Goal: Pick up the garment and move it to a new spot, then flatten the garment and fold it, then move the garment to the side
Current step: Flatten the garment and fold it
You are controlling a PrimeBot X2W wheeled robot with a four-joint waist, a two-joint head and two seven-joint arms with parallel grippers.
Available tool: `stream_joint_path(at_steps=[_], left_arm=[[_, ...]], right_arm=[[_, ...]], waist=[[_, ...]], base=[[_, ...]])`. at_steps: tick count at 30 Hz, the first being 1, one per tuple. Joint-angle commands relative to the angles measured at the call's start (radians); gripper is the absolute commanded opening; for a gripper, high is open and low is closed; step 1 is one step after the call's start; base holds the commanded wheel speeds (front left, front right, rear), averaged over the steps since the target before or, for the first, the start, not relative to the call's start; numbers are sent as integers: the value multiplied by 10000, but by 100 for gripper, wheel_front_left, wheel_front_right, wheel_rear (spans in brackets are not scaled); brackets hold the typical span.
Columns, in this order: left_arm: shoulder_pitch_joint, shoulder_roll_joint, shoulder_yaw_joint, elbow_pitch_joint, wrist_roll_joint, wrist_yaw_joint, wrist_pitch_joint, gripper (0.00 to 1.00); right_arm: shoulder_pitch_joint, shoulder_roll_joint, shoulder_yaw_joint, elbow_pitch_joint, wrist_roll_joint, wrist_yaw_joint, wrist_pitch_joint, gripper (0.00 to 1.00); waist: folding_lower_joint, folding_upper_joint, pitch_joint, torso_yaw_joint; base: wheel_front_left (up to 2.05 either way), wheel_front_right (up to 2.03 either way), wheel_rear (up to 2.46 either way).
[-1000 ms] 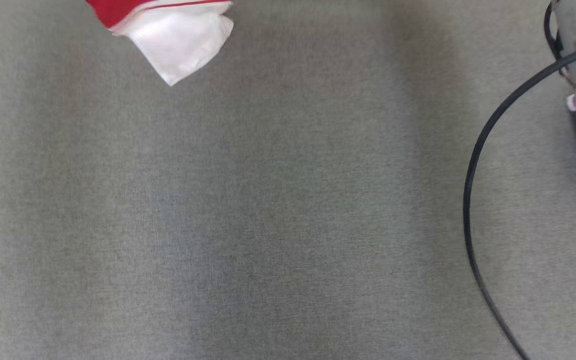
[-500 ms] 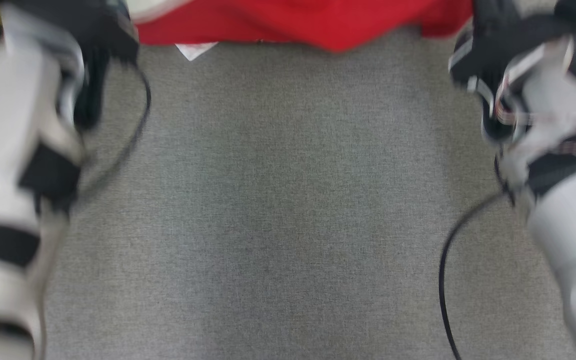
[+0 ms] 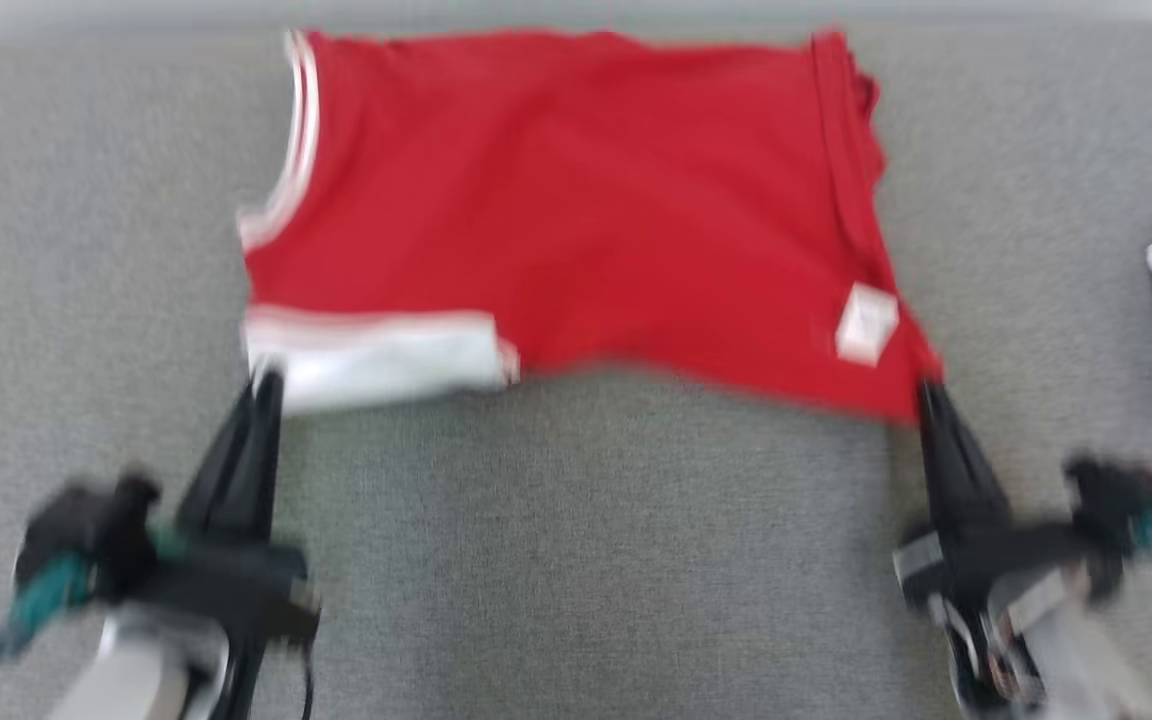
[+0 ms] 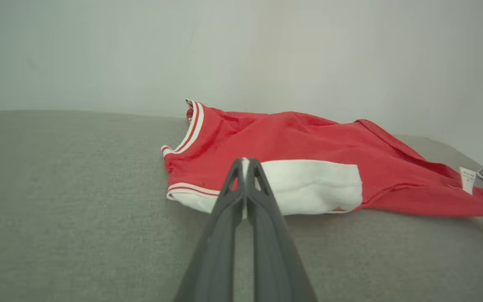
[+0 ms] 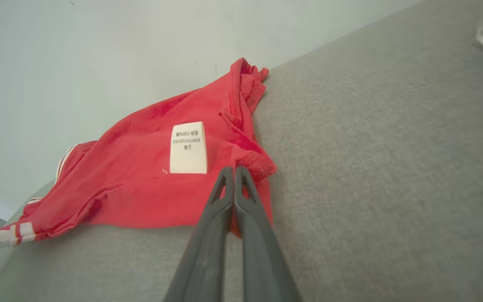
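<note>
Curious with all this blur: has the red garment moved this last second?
Cannot tell: the camera swung, and the grey surface offers no fixed mark. The red garment lies spread, left gripper and right gripper pinching its near corners.

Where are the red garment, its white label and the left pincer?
red garment (image 3: 576,200): head view, middle of the red cloth.
white label (image 5: 188,147): right wrist view, centre of the tag.
left pincer (image 4: 245,164): left wrist view, between its tips, at the white hem.

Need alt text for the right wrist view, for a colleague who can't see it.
The right gripper, shut, pinches the near corner of a red garment lying on a grey fabric surface. A white care label sits on the garment just past the gripper.
</note>
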Motion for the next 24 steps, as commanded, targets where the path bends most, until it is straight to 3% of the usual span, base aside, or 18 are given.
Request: stream_joint_path(at_steps=[1, 7, 13, 24], left_arm=[[659, 248, 62, -461, -153, 222, 222, 0], [3325, 995, 178, -2770, -675, 1239, 1369, 0], [5194, 1547, 133, -4491, -1176, 1940, 2364, 0], [6046, 2223, 109, -6051, -1572, 2211, 3382, 0]], right_arm=[[723, -17, -232, -283, -151, -1, -19, 0], [3540, 202, -1248, -1613, -426, -1, 100, 0], [5599, 464, -2291, -2886, -1041, -1, 1245, 0], [6728, 883, -3228, -4572, -2218, -3, 2998, 0]], waist=[[3, 1, -624, -81], [3, 1, -1241, 27], [3, 1, -1547, 54], [3, 1, -1553, 106]], base=[[0, 0, 0], [0, 0, 0], [0, 0, 0], [0, 0, 0]])
